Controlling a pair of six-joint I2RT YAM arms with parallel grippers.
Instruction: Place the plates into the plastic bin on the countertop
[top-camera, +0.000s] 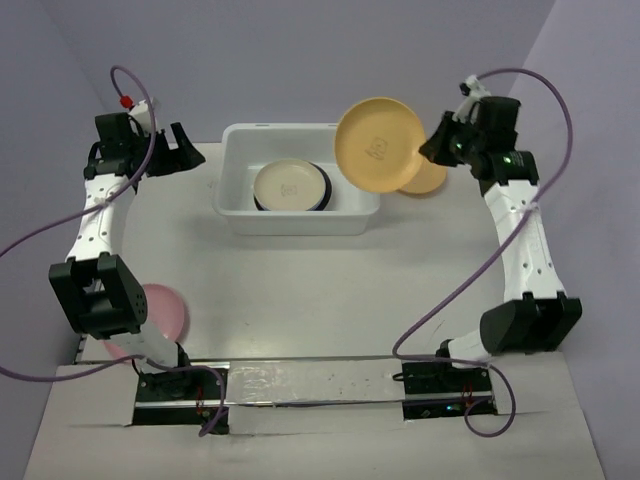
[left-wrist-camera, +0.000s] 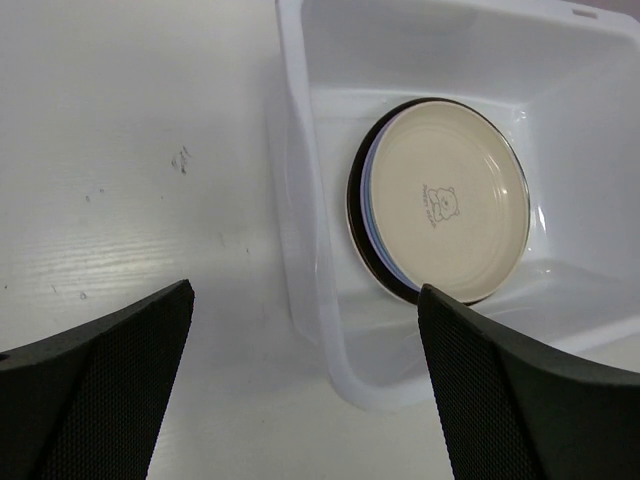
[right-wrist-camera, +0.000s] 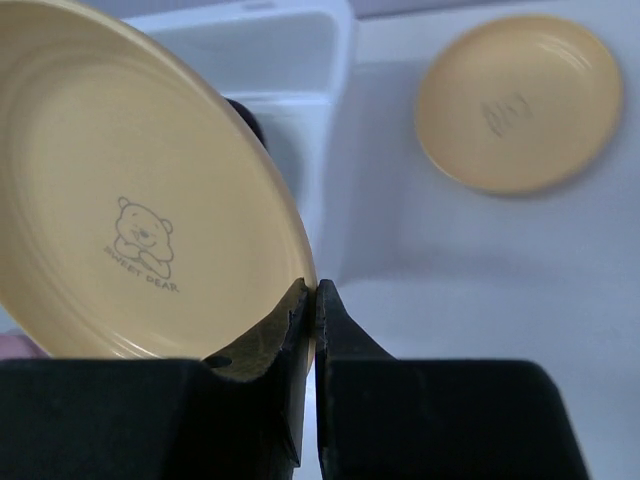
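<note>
Clamping the right pincer (right-wrist-camera: 310, 293) on the rim of a yellow-orange plate (top-camera: 378, 143), holding it tilted above the right end of the plastic bin (top-camera: 238, 206); hovering the left pincer (left-wrist-camera: 305, 290), spread apart, beside its left wall.

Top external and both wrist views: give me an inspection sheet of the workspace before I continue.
Surface: white countertop, faint scuffs left of the plastic bin.
Job's things: bin holds a cream plate stacked on a lavender-blue plate and a dark plate; yellow plate held tilted over the bin's right end; second yellow plate on the countertop right of the bin; pink plate by the left arm's base, partly hidden.
Clutter: nothing seen.
Grippers: left fingers open, empty, left of the bin; right fingers shut on the yellow plate's rim.
Cables: purple cables loop off each arm, none on the plates.
Surroundings: pale lilac walls on three sides.
</note>
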